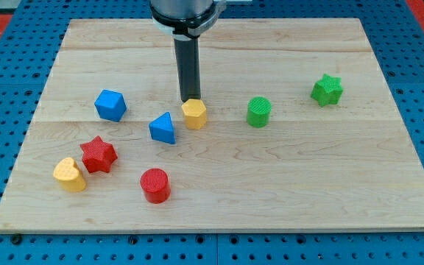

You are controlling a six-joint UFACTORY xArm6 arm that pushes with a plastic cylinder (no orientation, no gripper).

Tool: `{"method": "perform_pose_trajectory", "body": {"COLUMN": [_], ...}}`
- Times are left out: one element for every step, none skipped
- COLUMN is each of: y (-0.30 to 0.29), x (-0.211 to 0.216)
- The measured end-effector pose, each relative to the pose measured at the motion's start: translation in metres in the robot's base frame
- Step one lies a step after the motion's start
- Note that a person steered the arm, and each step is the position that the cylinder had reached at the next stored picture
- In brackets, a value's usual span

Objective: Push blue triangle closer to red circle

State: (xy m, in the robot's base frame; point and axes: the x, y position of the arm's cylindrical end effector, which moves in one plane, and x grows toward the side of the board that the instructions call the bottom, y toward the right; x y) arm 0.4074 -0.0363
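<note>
The blue triangle (163,128) lies left of the board's middle. The red circle (154,184) stands below it, toward the view's bottom, a clear gap apart. My tip (189,100) is at the end of the dark rod, just behind the yellow hexagon (194,114) and touching or nearly touching its top edge. The tip is up and to the right of the blue triangle.
A blue cube-like block (110,105) sits at the left. A red star (98,154) and a yellow heart (69,174) lie at the lower left. A green cylinder (258,112) and a green star (327,90) are at the right. The wooden board (219,213) lies on a blue pegboard.
</note>
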Motion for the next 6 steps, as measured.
{"method": "perform_pose_trajectory", "body": {"y": [-0.004, -0.010, 0.001, -0.040, -0.056, -0.038], "x": [0.031, 0.033, -0.001, 0.040, 0.075, 0.080]}}
